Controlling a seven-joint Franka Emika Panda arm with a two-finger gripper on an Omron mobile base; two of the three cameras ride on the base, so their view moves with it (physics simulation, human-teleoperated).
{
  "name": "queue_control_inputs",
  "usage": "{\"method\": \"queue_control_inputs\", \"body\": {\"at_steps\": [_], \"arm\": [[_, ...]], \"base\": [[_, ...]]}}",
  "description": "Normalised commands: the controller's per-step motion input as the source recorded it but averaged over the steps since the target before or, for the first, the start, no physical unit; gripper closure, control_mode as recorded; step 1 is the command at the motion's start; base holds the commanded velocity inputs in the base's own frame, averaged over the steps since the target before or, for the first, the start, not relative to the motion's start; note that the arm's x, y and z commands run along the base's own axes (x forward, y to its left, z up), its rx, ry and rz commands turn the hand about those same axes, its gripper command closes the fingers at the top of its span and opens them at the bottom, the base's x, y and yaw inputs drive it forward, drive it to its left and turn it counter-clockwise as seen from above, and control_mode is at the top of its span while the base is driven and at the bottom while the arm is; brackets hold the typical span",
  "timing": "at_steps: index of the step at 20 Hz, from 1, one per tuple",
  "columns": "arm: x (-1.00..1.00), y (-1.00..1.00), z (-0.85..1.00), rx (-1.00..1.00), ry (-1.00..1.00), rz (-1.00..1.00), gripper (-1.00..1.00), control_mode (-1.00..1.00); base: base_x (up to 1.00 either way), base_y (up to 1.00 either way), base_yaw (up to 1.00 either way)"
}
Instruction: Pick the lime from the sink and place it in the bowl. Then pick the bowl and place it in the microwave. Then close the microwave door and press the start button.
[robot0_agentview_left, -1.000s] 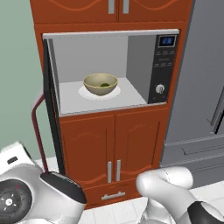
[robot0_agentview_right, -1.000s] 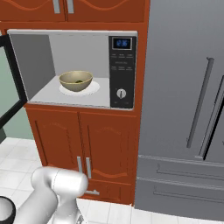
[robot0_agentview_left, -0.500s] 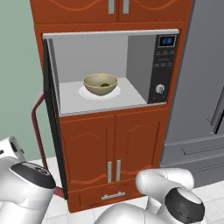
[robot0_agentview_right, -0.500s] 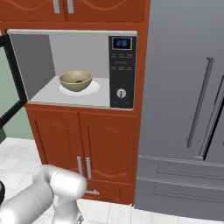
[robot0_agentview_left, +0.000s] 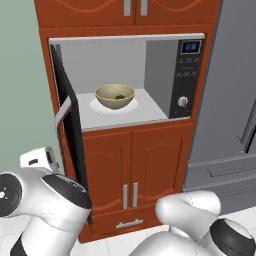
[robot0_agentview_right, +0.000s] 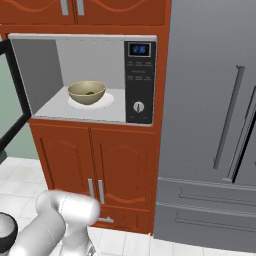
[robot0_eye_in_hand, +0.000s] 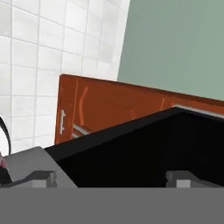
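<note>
Green and small, the lime (robot0_agentview_left: 120, 97) sits in the bowl (robot0_agentview_left: 114, 96) inside the microwave (robot0_agentview_left: 125, 80), so we hold our pincer (robot0_eye_in_hand: 109, 179) wide open by the microwave door (robot0_agentview_left: 70, 125) to push it shut.

The microwave (robot0_agentview_left: 125, 80) cavity floor carries the load. A white round turntable (robot0_agentview_left: 100, 106) lies on the light grey floor, nearer the left wall than the right-side control panel. The bowl (robot0_agentview_left: 114, 95) stands upright on the turntable, roughly centred. The lime (robot0_agentview_left: 120, 97) rests inside the bowl. The front edge of the cavity floor is bare.
</note>
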Motion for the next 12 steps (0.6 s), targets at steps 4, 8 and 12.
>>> {"method": "queue_control_inputs", "body": {"at_steps": [4,8,12], "arm": [[0.00,-1.00,0.00,0.11,-0.01,0.00,-1.00,-1.00],[0.21,-0.84,0.00,0.04,-0.01,-0.01,-1.00,-1.00],[0.56,-0.73,0.00,0.02,-0.07,-0.01,-1.00,-1.00]], "base": [[0.00,0.00,0.00],[0.00,0.00,0.00],[0.00,0.00,0.00]]}}
